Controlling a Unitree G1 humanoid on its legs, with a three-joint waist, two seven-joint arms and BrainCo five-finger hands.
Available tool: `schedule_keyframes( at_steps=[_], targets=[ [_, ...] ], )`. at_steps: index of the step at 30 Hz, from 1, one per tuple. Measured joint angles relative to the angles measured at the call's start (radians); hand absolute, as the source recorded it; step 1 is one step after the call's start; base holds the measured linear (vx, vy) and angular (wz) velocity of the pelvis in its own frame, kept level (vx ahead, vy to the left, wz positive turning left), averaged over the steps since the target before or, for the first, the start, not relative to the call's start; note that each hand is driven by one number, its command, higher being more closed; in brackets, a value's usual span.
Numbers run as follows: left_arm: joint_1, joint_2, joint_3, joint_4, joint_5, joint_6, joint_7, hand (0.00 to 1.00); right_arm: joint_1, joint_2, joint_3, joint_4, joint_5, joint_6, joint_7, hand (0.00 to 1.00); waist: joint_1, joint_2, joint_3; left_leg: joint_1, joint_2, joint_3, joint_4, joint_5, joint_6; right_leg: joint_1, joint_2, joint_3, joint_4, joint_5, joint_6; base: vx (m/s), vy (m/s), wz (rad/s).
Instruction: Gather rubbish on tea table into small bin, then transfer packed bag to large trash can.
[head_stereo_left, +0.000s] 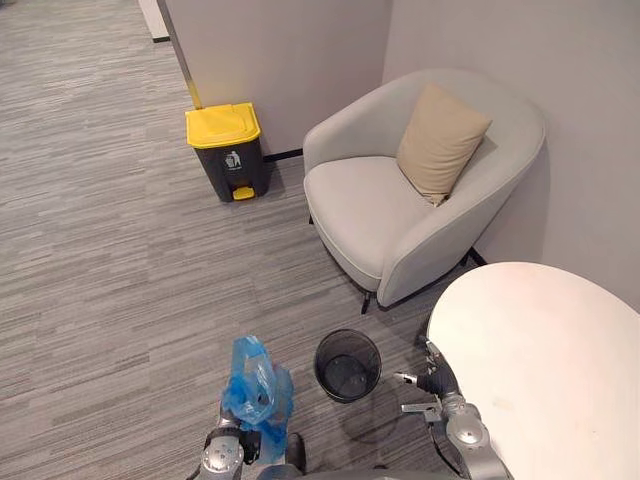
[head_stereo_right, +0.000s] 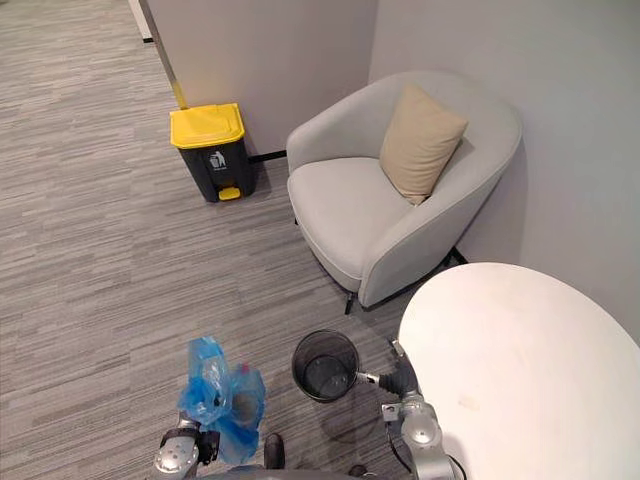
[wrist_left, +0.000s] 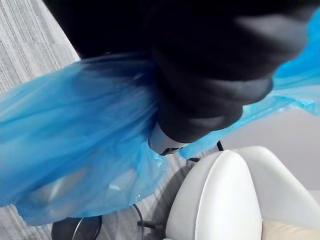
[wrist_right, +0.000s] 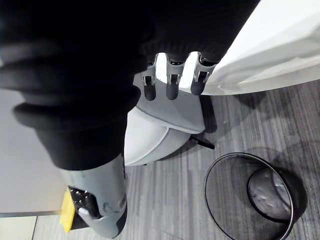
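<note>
Blue bag (head_stereo_left: 255, 385) meets the left hand (head_stereo_left: 248, 442) at six o'clock; its grip is closed on the bag. Right hand (head_stereo_left: 430, 383), five o'clock, hangs loosely spread beside the small bin (head_stereo_left: 348, 365).

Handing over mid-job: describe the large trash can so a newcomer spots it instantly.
Find the light grey upholstered armchair with the tan cushion against the wall. To its left, by the wall, stands the dark grey pedal bin with a yellow lid. Unlike the small round black mesh bin beside the white round table, it is boxy and lidded.
</note>
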Motion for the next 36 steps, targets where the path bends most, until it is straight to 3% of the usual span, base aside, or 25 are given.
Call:
schedule_keyframes(
  at_steps=[14, 18, 23, 25, 26, 28, 30, 31, 34, 35, 36],
  targets=[
    [0.043, 0.0, -0.003, 0.029, 0.001, -0.021, -0.022, 1.0, 0.007, -0.002, 0.003, 0.06, -0.02, 0.007, -0.004, 0.0, 0.0, 0.006, 0.008, 0.019, 0.0, 0.033, 0.0, -0.012, -0.001, 0.0, -0.004, 0.034, 0.005, -0.001, 0.003, 0.02, 0.01, -0.06],
    [0.032, 0.0, -0.004, 0.029, 0.0, -0.021, -0.022, 1.0, -0.038, -0.008, 0.017, 0.06, -0.035, 0.028, -0.005, 0.0, 0.006, 0.017, 0.047, 0.022, 0.005, 0.07, 0.001, -0.012, -0.001, -0.032, -0.008, 0.074, 0.047, -0.001, 0.004, 0.0, 0.021, -0.29],
    [-0.026, 0.009, -0.006, 0.023, -0.001, -0.022, -0.021, 1.0, -0.085, -0.023, 0.059, 0.047, -0.041, 0.03, -0.025, 0.0, -0.001, 0.014, 0.082, -0.015, -0.019, 0.049, 0.025, -0.008, 0.009, -0.162, -0.07, 0.098, 0.296, -0.085, 0.02, -0.04, 0.026, 0.13],
    [-0.045, 0.016, 0.0, 0.013, -0.002, -0.022, -0.019, 1.0, -0.085, -0.02, 0.068, 0.043, -0.041, 0.03, -0.025, 0.0, 0.003, 0.002, 0.091, -0.059, -0.012, 0.031, 0.078, -0.026, 0.034, -0.166, -0.075, 0.13, 0.339, -0.129, 0.053, -0.04, 0.001, 0.65],
    [-0.049, 0.019, 0.002, 0.003, -0.002, -0.022, -0.018, 1.0, -0.082, -0.018, 0.088, 0.033, -0.04, 0.03, -0.026, 0.0, -0.002, -0.013, 0.094, -0.083, -0.023, 0.005, 0.122, -0.028, 0.038, -0.193, -0.095, 0.176, 0.495, -0.187, 0.063, -0.03, -0.091, 0.81],
    [-0.045, 0.019, 0.003, -0.02, -0.003, -0.022, -0.016, 1.0, -0.081, -0.015, 0.101, 0.023, -0.039, 0.03, -0.026, 0.0, 0.003, -0.031, 0.091, -0.13, -0.034, -0.027, 0.18, -0.029, 0.039, -0.183, -0.091, 0.217, 0.548, -0.229, 0.084, -0.06, -0.13, 0.77],
    [-0.045, 0.003, 0.004, -0.055, -0.004, -0.022, 0.0, 1.0, -0.087, -0.02, 0.1, -0.008, -0.036, 0.028, -0.032, 0.0, 0.032, -0.035, 0.095, -0.194, -0.037, -0.049, 0.223, -0.018, 0.024, -0.161, -0.066, 0.237, 0.443, -0.281, 0.027, -0.18, -0.149, 0.43],
    [-0.046, -0.032, 0.0, -0.061, -0.004, -0.021, 0.001, 1.0, -0.098, -0.035, 0.1, -0.015, -0.032, 0.028, -0.042, 0.0, 0.054, 0.008, 0.106, -0.215, -0.005, -0.077, 0.221, 0.002, 0.009, -0.154, -0.022, 0.216, 0.394, -0.249, -0.004, -0.18, -0.098, 0.16],
    [-0.023, -0.046, -0.008, -0.066, -0.005, -0.022, 0.002, 1.0, -0.095, -0.041, 0.099, -0.036, -0.01, 0.027, -0.054, 0.0, 0.057, 0.046, 0.121, -0.22, 0.023, -0.124, 0.176, 0.035, -0.029, -0.142, 0.023, 0.161, 0.363, -0.218, -0.033, -0.25, -0.115, 0.46],
    [-0.024, -0.045, -0.009, -0.067, -0.009, -0.021, 0.003, 1.0, -0.093, -0.044, 0.089, -0.038, -0.006, 0.029, -0.068, 0.0, 0.05, 0.06, 0.129, -0.226, 0.043, -0.118, 0.134, 0.016, -0.055, -0.14, 0.036, 0.111, 0.343, -0.195, -0.05, -0.22, -0.103, 0.66],
    [-0.028, -0.044, -0.009, -0.067, -0.011, -0.021, 0.003, 1.0, -0.093, -0.043, 0.08, -0.038, -0.006, 0.029, -0.069, 0.0, 0.048, 0.057, 0.128, -0.231, 0.046, -0.102, 0.116, -0.022, -0.093, -0.14, 0.032, 0.091, 0.316, -0.176, -0.06, -0.2, -0.071, 0.84]
  ],
)
